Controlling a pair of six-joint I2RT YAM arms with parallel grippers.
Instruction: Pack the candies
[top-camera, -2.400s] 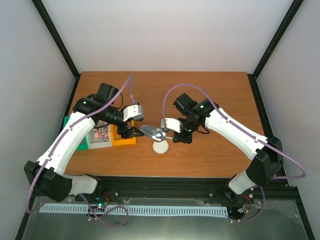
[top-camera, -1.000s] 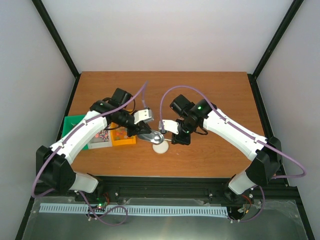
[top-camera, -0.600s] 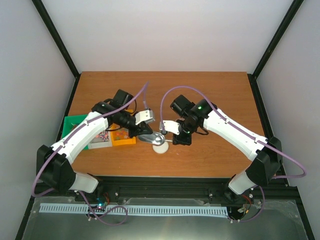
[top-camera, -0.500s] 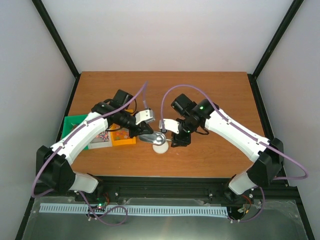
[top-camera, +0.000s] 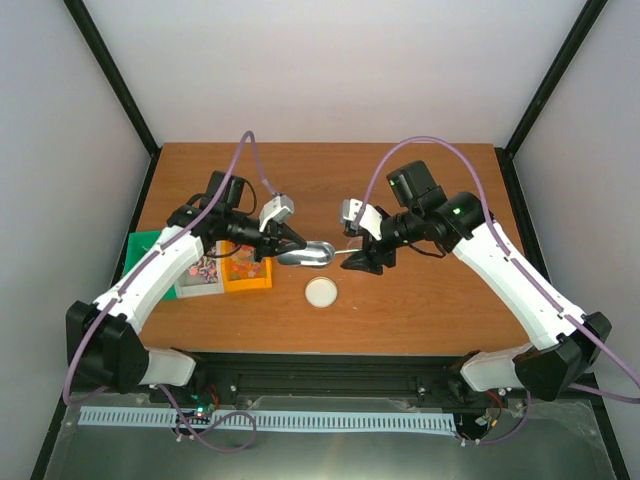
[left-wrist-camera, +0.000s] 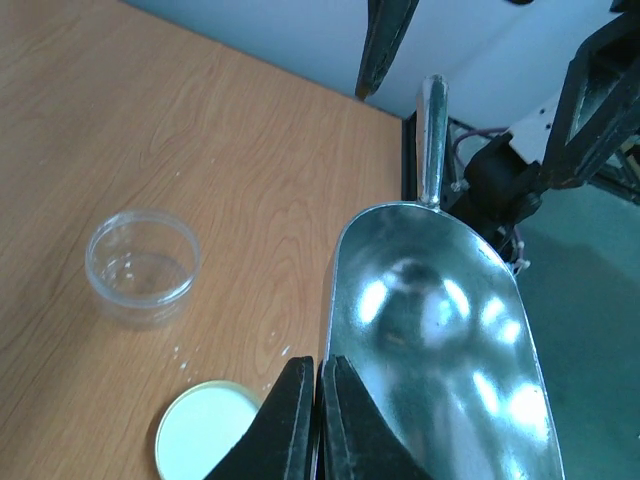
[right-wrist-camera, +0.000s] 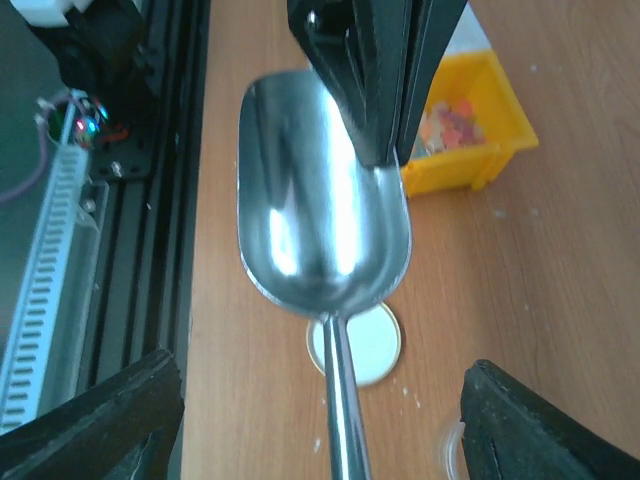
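My left gripper (top-camera: 292, 245) (left-wrist-camera: 318, 400) is shut on the side rim of the silver scoop (top-camera: 310, 255) (left-wrist-camera: 430, 330) and holds it above the table, its bowl empty. The scoop's handle (right-wrist-camera: 345, 420) points toward my right gripper (top-camera: 367, 262) (right-wrist-camera: 320, 440), which stands open with its fingers (right-wrist-camera: 90, 420) wide on either side and apart from the handle. The candies (right-wrist-camera: 450, 120) lie in a yellow bin (top-camera: 246, 275) (right-wrist-camera: 470, 150), and more candies (top-camera: 203, 268) fill a white bin left of it.
A round cream lid (top-camera: 321, 292) (left-wrist-camera: 205, 435) (right-wrist-camera: 375, 345) lies flat below the scoop. A clear empty jar (left-wrist-camera: 143, 265) stands near it. A green bin (top-camera: 145, 245) sits at the far left. The table's near edge and black rail (right-wrist-camera: 150, 200) are close.
My right gripper opened, let go of the scoop's handle and rose. The left gripper, shut on the rim, moved the scoop away from the lid.
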